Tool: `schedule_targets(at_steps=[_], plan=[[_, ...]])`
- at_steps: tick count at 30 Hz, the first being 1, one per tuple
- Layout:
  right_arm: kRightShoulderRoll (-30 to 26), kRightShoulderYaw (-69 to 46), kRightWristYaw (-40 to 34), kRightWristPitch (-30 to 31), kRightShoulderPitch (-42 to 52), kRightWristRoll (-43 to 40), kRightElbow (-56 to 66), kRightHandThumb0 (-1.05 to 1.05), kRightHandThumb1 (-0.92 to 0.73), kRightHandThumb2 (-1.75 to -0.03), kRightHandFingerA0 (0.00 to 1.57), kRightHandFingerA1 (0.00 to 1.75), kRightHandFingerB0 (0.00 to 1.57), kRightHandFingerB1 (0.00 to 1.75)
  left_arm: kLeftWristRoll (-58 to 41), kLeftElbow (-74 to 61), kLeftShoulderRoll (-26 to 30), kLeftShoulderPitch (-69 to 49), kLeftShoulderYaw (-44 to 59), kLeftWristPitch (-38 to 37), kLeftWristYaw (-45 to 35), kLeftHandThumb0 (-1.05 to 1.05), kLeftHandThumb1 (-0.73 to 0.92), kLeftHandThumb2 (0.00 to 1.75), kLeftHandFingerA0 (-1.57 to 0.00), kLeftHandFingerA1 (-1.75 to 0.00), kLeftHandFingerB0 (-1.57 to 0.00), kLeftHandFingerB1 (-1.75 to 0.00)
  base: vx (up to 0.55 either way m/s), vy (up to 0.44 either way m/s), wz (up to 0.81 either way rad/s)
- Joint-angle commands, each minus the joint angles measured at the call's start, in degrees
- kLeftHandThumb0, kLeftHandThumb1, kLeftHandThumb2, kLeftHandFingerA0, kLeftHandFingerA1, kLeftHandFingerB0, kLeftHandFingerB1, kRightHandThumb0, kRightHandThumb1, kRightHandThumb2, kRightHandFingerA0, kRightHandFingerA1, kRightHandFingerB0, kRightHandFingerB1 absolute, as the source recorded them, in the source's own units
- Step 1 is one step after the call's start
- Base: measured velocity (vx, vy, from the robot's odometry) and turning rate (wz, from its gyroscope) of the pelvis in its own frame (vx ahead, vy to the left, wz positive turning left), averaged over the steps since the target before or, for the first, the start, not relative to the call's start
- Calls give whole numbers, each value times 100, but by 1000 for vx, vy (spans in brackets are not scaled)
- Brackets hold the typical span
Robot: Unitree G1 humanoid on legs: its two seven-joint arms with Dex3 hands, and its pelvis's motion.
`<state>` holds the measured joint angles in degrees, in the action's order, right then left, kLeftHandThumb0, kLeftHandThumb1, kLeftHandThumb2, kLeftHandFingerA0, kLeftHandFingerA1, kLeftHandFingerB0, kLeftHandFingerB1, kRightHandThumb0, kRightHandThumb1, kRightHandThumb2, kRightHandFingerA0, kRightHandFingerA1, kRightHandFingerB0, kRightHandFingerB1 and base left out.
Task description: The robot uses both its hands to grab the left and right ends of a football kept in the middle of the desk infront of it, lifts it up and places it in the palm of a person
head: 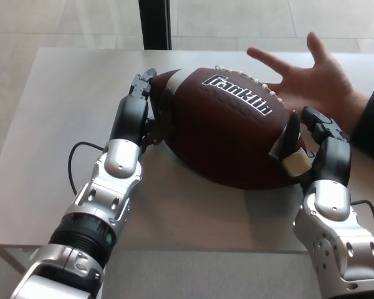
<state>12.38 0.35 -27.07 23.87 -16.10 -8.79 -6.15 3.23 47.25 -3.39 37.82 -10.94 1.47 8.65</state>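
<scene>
A brown football [227, 128] with white "Franklin" lettering is held above the grey desk [62, 106], tilted with its left end higher. My left hand [140, 109] presses against its left end, fingers along the white stripe. My right hand [311, 146] clasps its lower right end, one finger laid up the ball's side. A person's open palm [315, 78] faces up just behind and to the right of the ball, close to its top edge, fingers spread.
The person's dark sleeve [371, 124] enters at the right edge. A black post [154, 23] stands behind the desk's far edge, with pale floor tiles beyond. A black cable [75, 159] loops beside my left forearm.
</scene>
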Motion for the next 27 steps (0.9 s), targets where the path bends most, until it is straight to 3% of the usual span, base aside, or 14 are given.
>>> schedule_targets(at_steps=[1,2,5,6,7,8,9,10,11,14,15,16,17,27], plan=[[1212,773,1797,885,-1107,-1354,70,-93,-65,-110,57,69,27,48,522,106,-806,294,-1235,71,-1654,-56,70,60,-45,-61,-25,-37,0,0,0],[1236,602,1739,872,-1340,-1444,60,-94,-86,-66,62,64,33,36,486,130,-747,546,-1149,80,-1674,-37,48,98,-52,-73,-14,-51,0,0,0],[1247,432,1668,816,-1580,-1512,82,-91,-87,-67,61,64,33,36,415,207,-693,847,-1041,70,-1678,-38,48,98,-54,-75,-13,-51,0,0,0],[1253,321,1655,887,-1715,-1612,83,-90,-88,-67,59,64,33,36,364,255,-666,942,-975,27,-1698,-56,66,61,-56,-72,-25,-39,0,0,0],[1219,274,1643,946,-1839,-1636,102,-91,-89,-67,58,63,31,35,364,267,-643,1039,-956,37,-1684,-39,47,98,-55,-75,-14,-51,0,0,0],[1225,207,1638,944,-1922,-1685,100,-90,-89,-67,57,63,30,35,370,334,-636,1109,-938,-25,-1651,-55,67,61,-57,-67,-26,-39,0,0,0],[1232,164,1613,964,-1980,-1714,120,-91,-88,-67,56,63,30,35,356,300,-627,1156,-940,31,-1661,-53,69,60,-55,-63,-27,-38,0,0,0],[1246,117,1547,984,-2087,-1740,194,-93,-75,-114,51,68,26,49,327,237,-616,1227,-935,81,-1685,-56,70,61,-53,-62,-29,-39,0,0,0],[1260,94,1507,1017,-2120,-1752,221,-90,-89,-67,53,64,32,37,315,241,-621,1248,-928,88,-1677,-55,70,61,-54,-64,-29,-39,0,0,0],[1310,15,1440,1066,-2145,-1783,265,-90,-89,-67,52,64,32,37,329,335,-632,1265,-951,-3,-1649,-56,71,61,-57,-66,-29,-38,0,0,0],[1312,-34,1410,1112,-2207,-1798,280,-91,-73,-89,52,65,27,42,339,341,-636,1307,-959,8,-1628,-58,71,61,-59,-65,-30,-38,0,0,0],[1308,-53,1450,1110,-2222,-1813,283,-83,-73,-112,52,69,25,49,317,382,-629,1311,-943,-58,-1658,-60,71,61,-59,-65,-29,-39,0,0,0],[1334,-85,1357,1172,-2289,-1807,326,-87,-90,-67,52,61,32,35,325,399,-629,1348,-944,-36,-1647,-61,72,61,-60,-66,-30,-39,0,0,0],[1518,-387,1197,1038,-2559,-1941,278,-86,-91,-67,51,60,30,33,257,442,-675,1342,-905,-190,-1630,-56,70,62,-61,-60,-27,-38,0,0,0]])
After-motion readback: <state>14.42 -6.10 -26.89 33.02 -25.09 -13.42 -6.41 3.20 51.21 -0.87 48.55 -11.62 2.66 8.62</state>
